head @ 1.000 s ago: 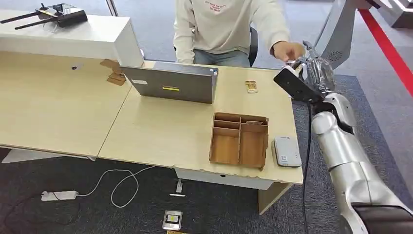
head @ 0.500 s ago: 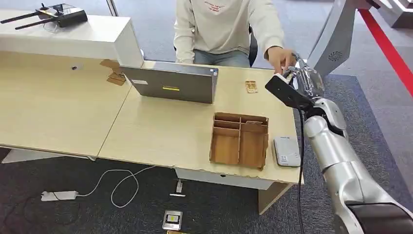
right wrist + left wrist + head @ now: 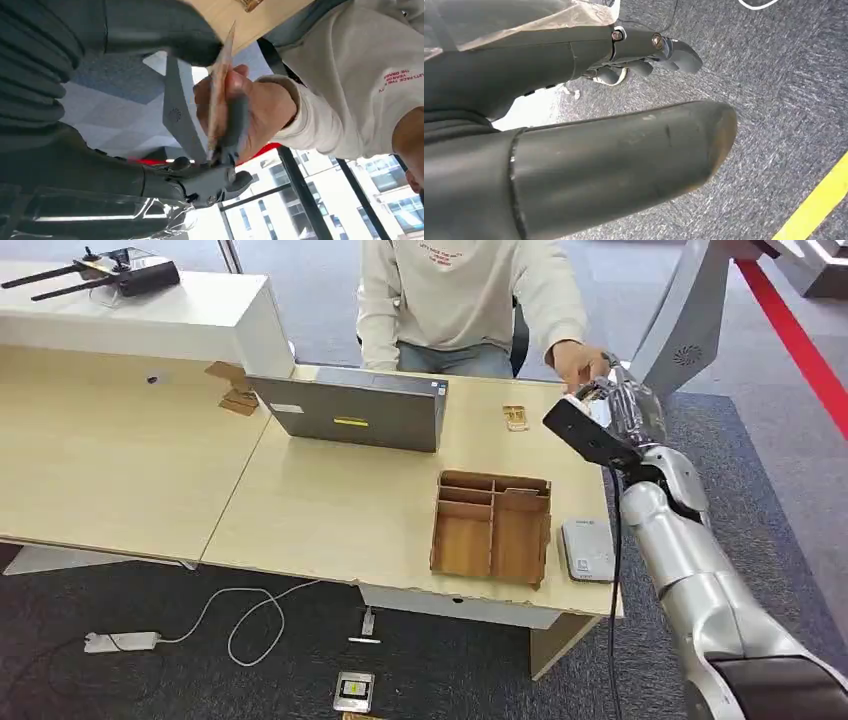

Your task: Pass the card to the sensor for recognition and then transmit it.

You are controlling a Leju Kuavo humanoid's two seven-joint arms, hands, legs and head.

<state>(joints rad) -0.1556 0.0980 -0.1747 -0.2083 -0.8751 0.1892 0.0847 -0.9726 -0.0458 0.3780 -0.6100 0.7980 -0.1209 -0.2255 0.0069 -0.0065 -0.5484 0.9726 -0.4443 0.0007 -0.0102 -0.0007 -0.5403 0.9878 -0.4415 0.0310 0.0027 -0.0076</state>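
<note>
Right now, handover point at the far right corner of the tabletop point(image 3: 330, 510).
right hand: the right hand point(image 3: 622, 405) was raised over that corner, reaching toward the person point(image 3: 470, 290); in the right wrist view the right hand point(image 3: 205, 177) had thumb and fingers closed on the card.
card: the card point(image 3: 220, 90) was seen thin, edge-on, pinched between the thumb and a dark finger; in the head view too small to pick out.
card axis: long axis ran across the gap between thumb and finger, roughly crosswise to the forearm.
person's hand: the person's hand point(image 3: 255, 107) was right at the card, fingers wrapped around its free end; in the head view it point(image 3: 574, 360) touched the robot's hand.
key relation: card lay between the two hands, both on it; person's hand on the far side, robot's on the near side.
sensor: the sensor point(image 3: 588, 550), a grey pad, lay on the tabletop just right of the tray point(image 3: 492, 525), well back toward the robot from the card.
left hand: the left hand point(image 3: 649, 50) hung over the floor point(image 3: 784, 100), fingers extended, nothing in it.
nearer arm: right, clearly; the left was well apart from the tabletop.
judgement: whether the card was being handed out or taken in could not be told; either way the move would turn on one hand letting go.
</note>
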